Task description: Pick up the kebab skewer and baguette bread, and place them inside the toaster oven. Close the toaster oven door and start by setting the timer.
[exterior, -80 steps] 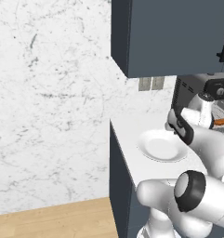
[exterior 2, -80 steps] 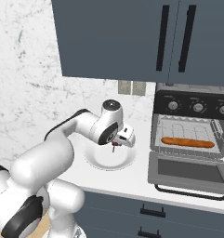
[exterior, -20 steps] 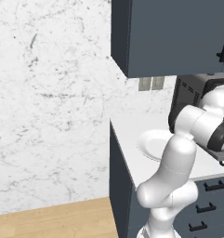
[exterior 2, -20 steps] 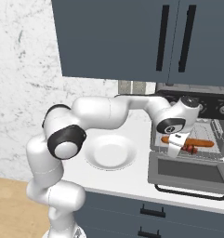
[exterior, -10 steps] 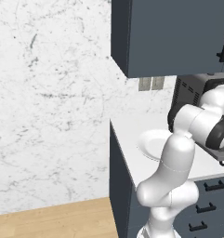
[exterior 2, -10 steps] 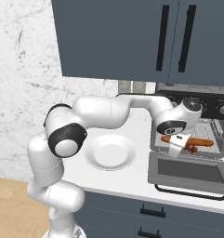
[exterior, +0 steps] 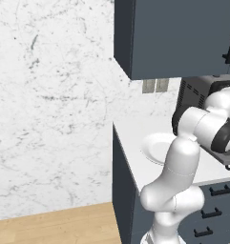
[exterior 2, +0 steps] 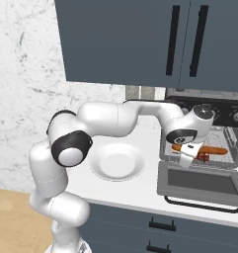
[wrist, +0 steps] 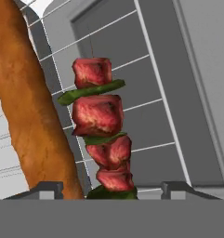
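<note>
Arm stretched forward, claw (wrist: pixel 106 187) apparently parted, tips spread.

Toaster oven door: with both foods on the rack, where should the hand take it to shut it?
Grip the dark bar handle along the front edge of the folded-down toaster oven door, coming from the front and below; it stands clear of the panel.

The white counter (exterior 2: pixel 115 190) carries a white plate (exterior 2: pixel 116 161), and at 3 o'clock from the plate stands the toaster oven (exterior 2: pixel 202 143). On the wire rack (wrist: pixel 146 93) inside lie the baguette bread (wrist: pixel 25 102) and, at its 6 o'clock, the kebab skewer (wrist: pixel 102 130).
</note>
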